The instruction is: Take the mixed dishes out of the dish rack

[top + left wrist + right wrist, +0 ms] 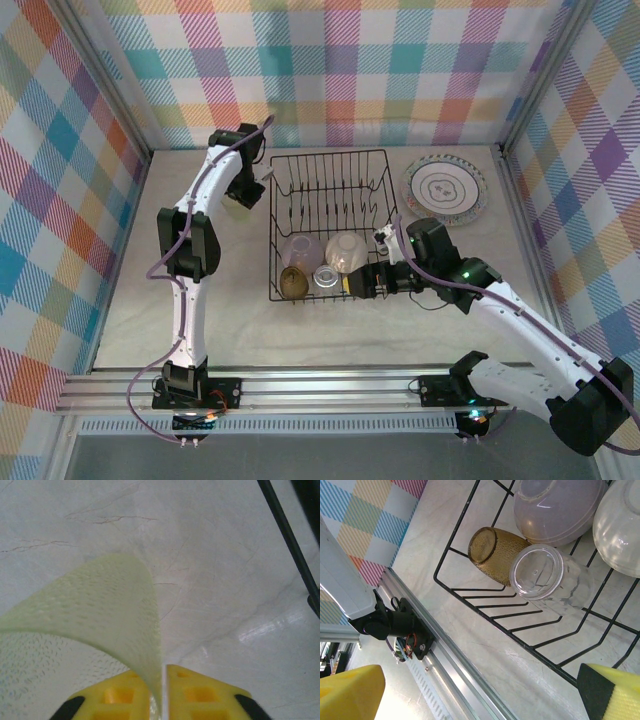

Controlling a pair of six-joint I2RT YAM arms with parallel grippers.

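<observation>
My left gripper hangs left of the black wire dish rack, shut on the wall of a pale yellow-green cup just above the table; its yellow fingers pinch the rim. My right gripper is open at the rack's near right corner, with bare table and rack wire between its fingers. In the rack's near end lie an amber cup, a clear cup, a translucent bowl and a cream bowl. A ringed plate lies on the table right of the rack.
Checked walls close in the table on three sides. An aluminium rail with both arm bases runs along the near edge. The rack's far half holds upright dividers. Open table lies left of the rack and in front of it.
</observation>
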